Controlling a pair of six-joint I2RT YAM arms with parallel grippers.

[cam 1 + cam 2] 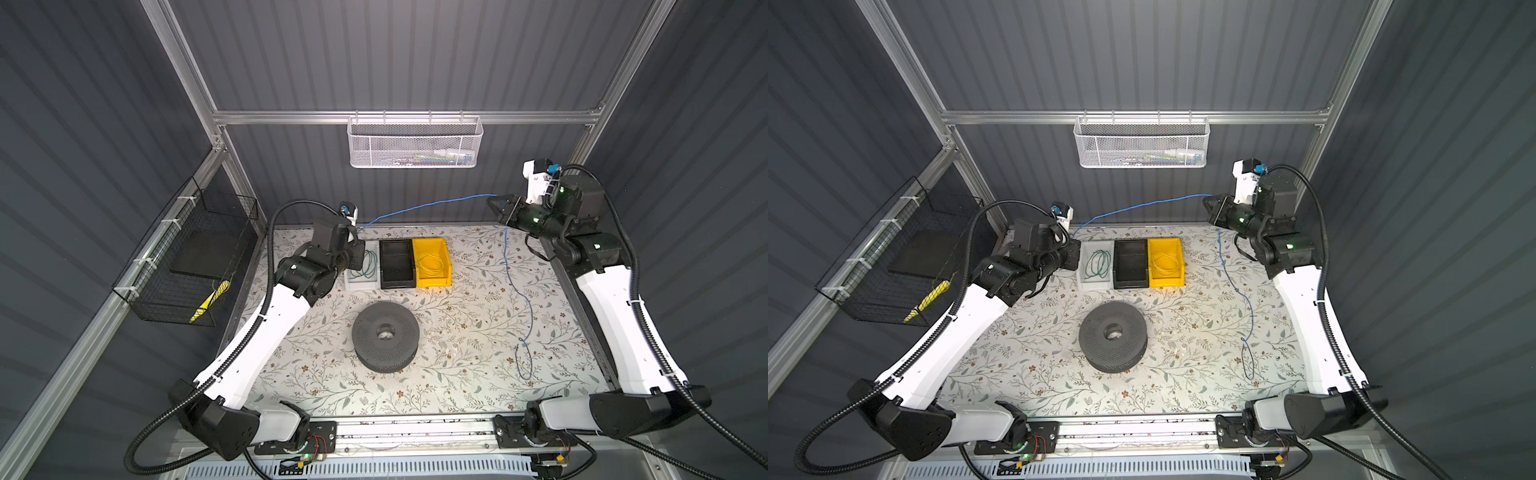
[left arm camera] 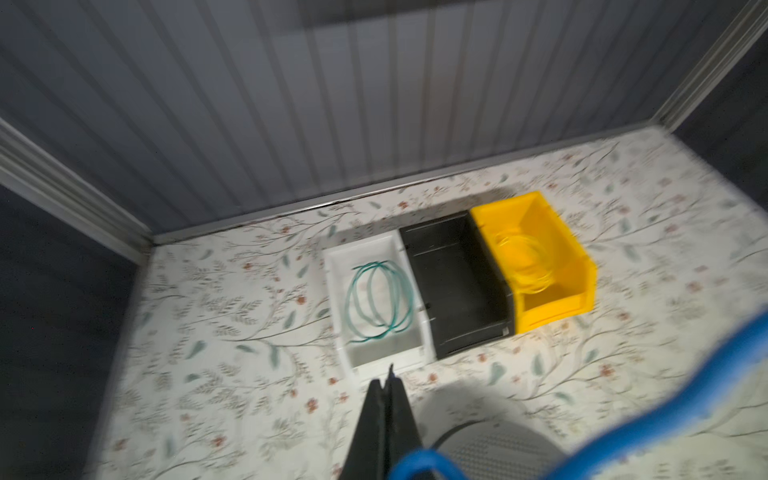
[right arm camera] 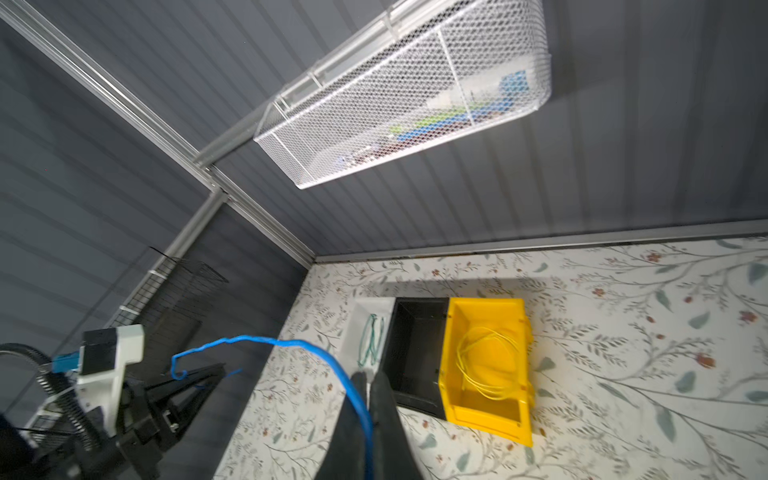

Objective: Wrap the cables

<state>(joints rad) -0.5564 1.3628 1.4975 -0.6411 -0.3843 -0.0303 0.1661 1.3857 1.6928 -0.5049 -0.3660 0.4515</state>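
Observation:
The cables are one thin bright-blue wire (image 1: 428, 203) strung through the air between both grippers in both top views. My left gripper (image 2: 386, 382) is shut on one end, with a short tip poking past the fingertips, above the table beside the white bin. It also shows in a top view, left gripper (image 1: 362, 243). My right gripper (image 3: 370, 376) is shut on the wire (image 3: 249, 338) farther along, raised at the back right, right gripper (image 1: 1207, 203). From there the wire hangs down to the table and ends in a loose loop (image 1: 1248, 359).
A dark perforated spool (image 1: 385, 336) lies flat mid-table. At the back stand a white bin (image 1: 353, 284) with a green wire coil, a black bin (image 1: 397, 264) and a yellow bin (image 1: 432, 280) with a yellow coil. A white mesh basket (image 1: 413, 145) hangs on the back wall, a black wire basket (image 1: 187, 257) on the left.

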